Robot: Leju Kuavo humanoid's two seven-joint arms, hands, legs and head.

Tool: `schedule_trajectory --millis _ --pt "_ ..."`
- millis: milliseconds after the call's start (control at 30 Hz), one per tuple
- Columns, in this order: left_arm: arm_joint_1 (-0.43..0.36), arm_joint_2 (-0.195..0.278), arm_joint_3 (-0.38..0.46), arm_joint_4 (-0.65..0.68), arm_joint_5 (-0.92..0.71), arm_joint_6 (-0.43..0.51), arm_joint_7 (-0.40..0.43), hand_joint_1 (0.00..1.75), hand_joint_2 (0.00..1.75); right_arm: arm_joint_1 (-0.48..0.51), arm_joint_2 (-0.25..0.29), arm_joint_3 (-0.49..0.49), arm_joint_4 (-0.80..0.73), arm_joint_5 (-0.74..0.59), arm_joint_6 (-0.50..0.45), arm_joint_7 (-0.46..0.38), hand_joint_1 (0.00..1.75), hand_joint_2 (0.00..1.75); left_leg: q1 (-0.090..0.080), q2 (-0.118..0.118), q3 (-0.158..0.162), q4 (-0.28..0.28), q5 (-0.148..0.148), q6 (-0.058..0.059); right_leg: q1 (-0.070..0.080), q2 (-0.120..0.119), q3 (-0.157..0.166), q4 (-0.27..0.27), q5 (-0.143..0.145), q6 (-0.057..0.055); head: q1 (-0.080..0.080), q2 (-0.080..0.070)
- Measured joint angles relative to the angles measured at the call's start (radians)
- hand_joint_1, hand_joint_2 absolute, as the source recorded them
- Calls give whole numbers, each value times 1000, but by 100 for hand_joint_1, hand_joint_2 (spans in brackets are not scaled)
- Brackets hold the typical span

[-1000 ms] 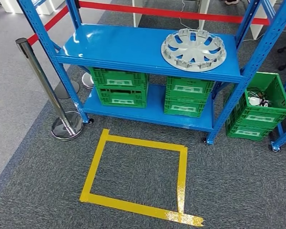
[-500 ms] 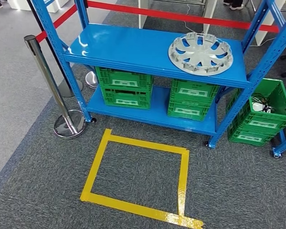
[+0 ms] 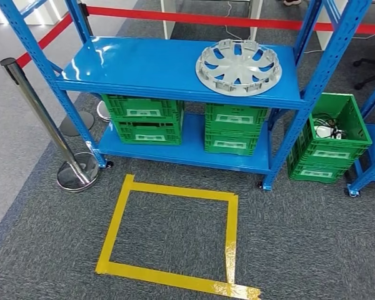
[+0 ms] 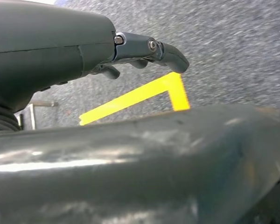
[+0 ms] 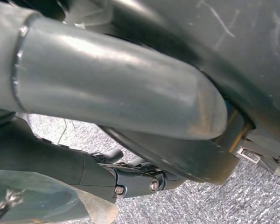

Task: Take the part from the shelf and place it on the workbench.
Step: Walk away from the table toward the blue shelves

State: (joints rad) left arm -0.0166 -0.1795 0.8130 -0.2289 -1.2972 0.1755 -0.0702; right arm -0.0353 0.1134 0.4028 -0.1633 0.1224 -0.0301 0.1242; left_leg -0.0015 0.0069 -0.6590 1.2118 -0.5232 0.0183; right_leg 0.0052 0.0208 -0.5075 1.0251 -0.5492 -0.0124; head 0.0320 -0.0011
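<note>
The part is a silver-grey wheel cover [image 3: 239,67] lying flat on the right half of the blue shelf's top board [image 3: 143,65], a short way ahead of me in the head view. My left hand [image 4: 61,51] hangs by my side above the grey carpet, its dark fingers [image 4: 166,52] stretched out and holding nothing. My right hand [image 5: 107,98] hangs low as well, with its dark fingers [image 5: 135,181] loosely extended under the thick thumb and nothing in them. Both hands are far from the wheel cover.
A yellow tape square [image 3: 115,234] marks the carpet in front of the shelf. Green crates [image 3: 145,117] sit on the lower board, and another crate [image 3: 328,139] stands to the right. A chrome stanchion [image 3: 49,125] with red belt stands at the left.
The whole picture has shifted sideways, first right and then left, so the camera has moved. The wheel cover lies at the same place on the shelf.
</note>
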Motion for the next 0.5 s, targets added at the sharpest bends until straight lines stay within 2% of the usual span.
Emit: schedule_trajectory --millis 33,67,100,133,200,267,300,367,400,433,467,500 --pt "0 2 0 0 0 0 0 0 0 0 2 0 0 0 1 0 0 0 -7 -6 21 -61 35 18 4 2 3 -1 -6 0 1 0" --pt "-1 3 0 0 -1 0 0 0 0 1 3 0 0 0 1 -1 0 0 -14 -11 41 -113 54 32 5 5 4 -2 -11 2 4 0" --pt "-2 4 0 0 -1 0 0 0 0 1 4 0 0 0 1 -1 0 0 -19 -14 54 -144 57 41 3 6 3 -3 -16 6 5 0" --pt "-2 5 0 0 -1 0 0 0 0 1 6 0 0 1 1 -1 0 0 -23 -15 62 -156 48 45 0 7 1 -6 -19 11 6 0" --pt "-3 4 0 0 -1 0 0 0 0 1 5 0 0 1 1 -1 0 0 -22 -13 77 -185 44 39 -3 6 8 -14 -23 21 1 0" --pt "-2 3 1 0 -1 0 0 0 0 1 4 0 0 1 1 -1 0 0 -13 -11 100 -213 49 32 -2 -2 -3 17 -42 33 2 0" --pt "-2 3 1 0 -1 0 0 0 0 0 4 0 0 1 0 -2 0 0 -9 -8 109 -222 49 29 -3 -6 -28 65 -64 39 3 0" --pt "-2 2 1 0 -2 0 0 0 0 -5 4 0 0 1 0 -5 0 0 -8 -3 122 -226 39 29 -7 -12 -107 194 -110 52 4 0" --pt "-1 2 1 0 -2 0 0 0 0 -8 4 0 0 0 -1 -6 0 0 -7 0 129 -226 32 27 -8 -14 -140 240 -115 57 4 0" --pt "-1 1 1 0 -2 0 0 0 0 -11 3 0 0 0 -1 -6 0 0 -5 2 140 -226 23 25 -9 -16 -156 252 -97 61 4 0" --pt "0 1 1 1 -2 0 0 0 0 -12 3 0 0 0 -1 -5 0 0 -3 3 153 -226 14 23 -10 -19 -152 225 -59 63 4 0" --pt "0 1 1 1 -2 0 0 0 0 -11 3 0 0 0 -1 -4 0 0 -1 3 167 -226 4 20 -12 -22 -133 164 -6 65 4 0"
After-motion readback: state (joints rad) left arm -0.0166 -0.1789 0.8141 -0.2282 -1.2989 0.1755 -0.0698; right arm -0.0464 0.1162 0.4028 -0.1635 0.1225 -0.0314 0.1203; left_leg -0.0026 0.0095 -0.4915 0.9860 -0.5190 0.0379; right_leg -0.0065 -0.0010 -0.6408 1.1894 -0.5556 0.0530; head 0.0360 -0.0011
